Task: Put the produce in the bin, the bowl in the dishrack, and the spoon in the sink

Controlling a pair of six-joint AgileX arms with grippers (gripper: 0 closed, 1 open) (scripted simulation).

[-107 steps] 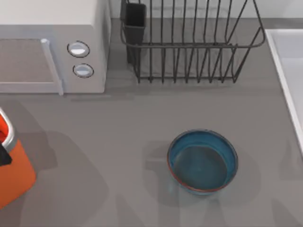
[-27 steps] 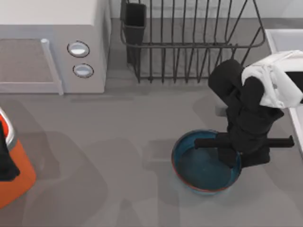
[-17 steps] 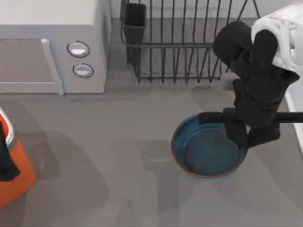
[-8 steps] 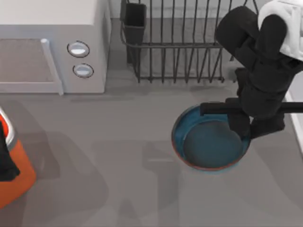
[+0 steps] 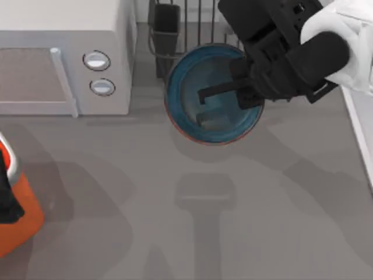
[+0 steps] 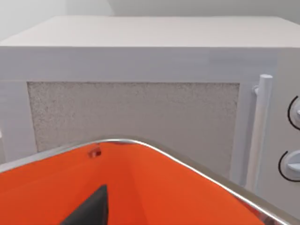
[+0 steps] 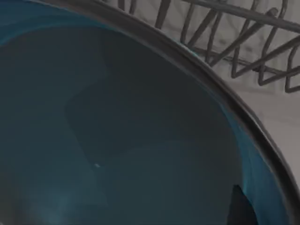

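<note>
My right gripper (image 5: 247, 93) is shut on the right rim of the teal-blue bowl (image 5: 201, 76). It holds the bowl in the air, tilted, over the front bars of the dark wire dishrack (image 5: 201, 17). In the right wrist view the bowl's inside (image 7: 117, 131) lies close under the camera, with the rack bars (image 7: 243, 42) just past its rim. My left gripper (image 5: 6, 204) is parked at the orange bin (image 5: 20, 224) by the table's left edge. The bin's grey rim (image 6: 197, 164) crosses the left wrist view. The pale sink (image 5: 362, 131) lies at the right edge. The produce and the spoon are out of view.
A white microwave (image 5: 64, 52) with two round knobs stands at the back left, its door (image 6: 140, 117) facing the left wrist camera. The rack's black utensil cup (image 5: 166, 26) sits at its left front corner, close to the bowl.
My right arm has lifted the bowl off the table and carried it back and to the left, up to the dishrack's front. The left arm has stayed put.
</note>
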